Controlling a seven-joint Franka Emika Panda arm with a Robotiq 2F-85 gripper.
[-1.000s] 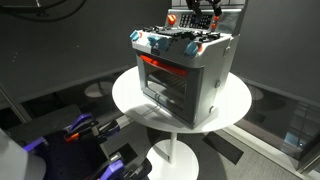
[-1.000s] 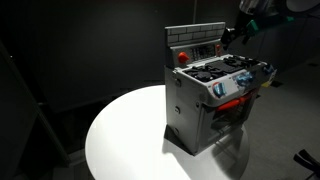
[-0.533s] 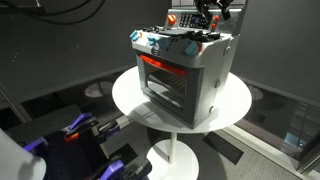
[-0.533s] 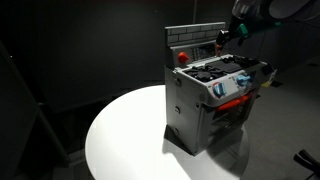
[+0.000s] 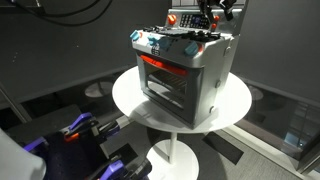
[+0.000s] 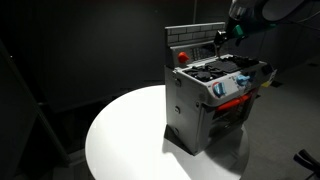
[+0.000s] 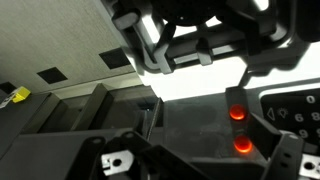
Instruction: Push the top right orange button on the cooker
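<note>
The gripper [image 6: 226, 36] hovers at the cooker's [image 5: 185, 70] panel [image 6: 196, 44], orange button [image 7: 236, 113] just ahead; finger spread, cannot tell. Next: a short, straight press

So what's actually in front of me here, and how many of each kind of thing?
Round white table: 1
Toy cooker: 1
End effector: 1
Total: 3
</note>
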